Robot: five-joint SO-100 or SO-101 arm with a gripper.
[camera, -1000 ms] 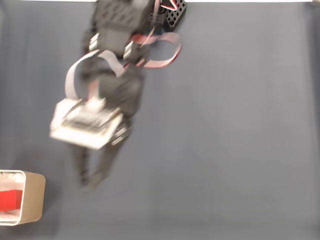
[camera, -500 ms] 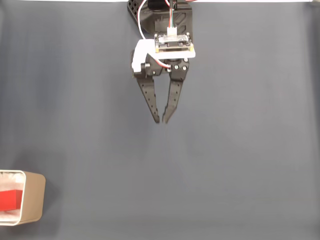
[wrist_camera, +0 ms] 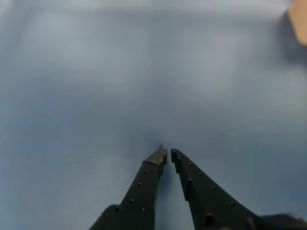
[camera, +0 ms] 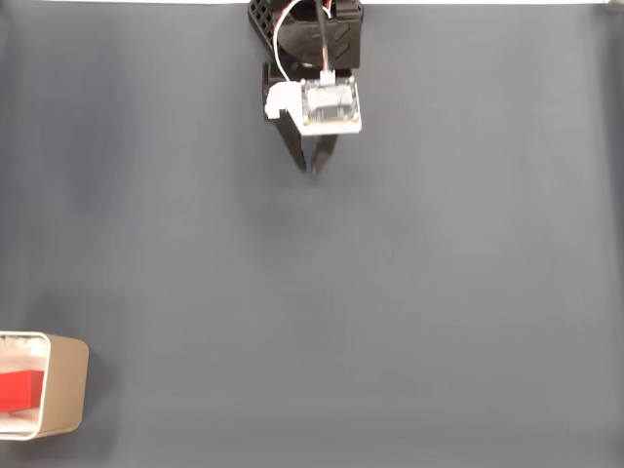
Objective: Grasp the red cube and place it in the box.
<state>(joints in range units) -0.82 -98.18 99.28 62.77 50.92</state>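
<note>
the arm sits folded at top centre of the fixed view, its gripper (camera: 314, 168) pointing down the frame over bare grey table (camera: 409, 292). in the wrist view the gripper (wrist_camera: 168, 153) has its two black fingers drawn together, tips almost meeting, holding nothing. one cube (camera: 19, 390) lies inside one box (camera: 66, 380) at the lower left edge, well apart from the arm.
</note>
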